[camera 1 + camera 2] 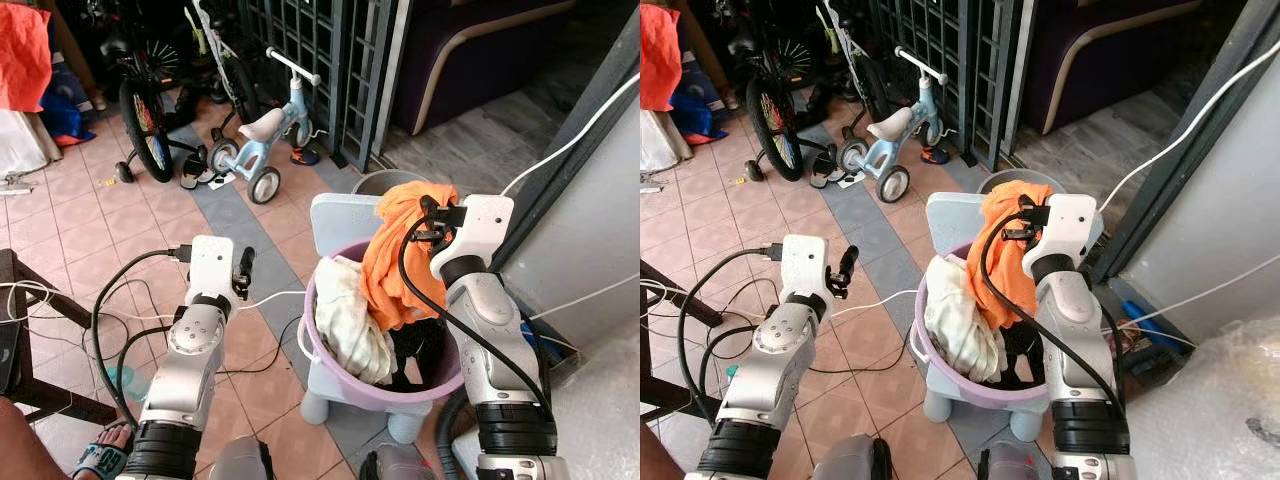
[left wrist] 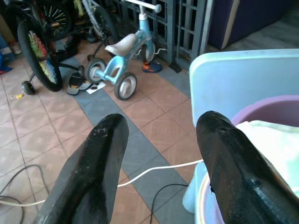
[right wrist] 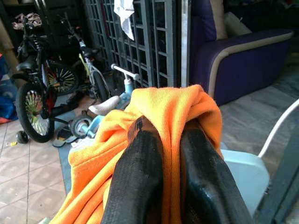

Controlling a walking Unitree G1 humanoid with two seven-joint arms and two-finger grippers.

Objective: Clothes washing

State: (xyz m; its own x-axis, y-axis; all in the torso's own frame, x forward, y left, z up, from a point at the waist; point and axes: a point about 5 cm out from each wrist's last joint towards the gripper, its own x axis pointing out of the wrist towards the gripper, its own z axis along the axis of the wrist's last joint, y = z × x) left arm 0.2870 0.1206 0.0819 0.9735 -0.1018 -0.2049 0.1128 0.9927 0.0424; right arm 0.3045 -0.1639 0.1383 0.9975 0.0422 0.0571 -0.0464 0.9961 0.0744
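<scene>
1 purple basin (image 1: 330, 365) on 1 pale blue chair (image 1: 340, 215), near right. In/over it, 3 garments: 1 orange (image 1: 400, 260), 1 cream (image 1: 350, 320), 1 black (image 1: 415, 350). 2 grippers: right gripper (image 3: 163, 140) pinched on the orange cloth, left gripper (image 2: 159, 135) spread, nothing in it. Far left: 1 blue balance bike (image 1: 265, 135), 2 bigger bicycles (image 1: 145, 90). Far right: 1 purple sofa (image 1: 480, 50). 1 sandalled foot (image 1: 100, 455) near left.

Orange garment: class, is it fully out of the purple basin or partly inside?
Partly inside: right tool lifts the orange garment, its lower end inside the purple basin.
</scene>
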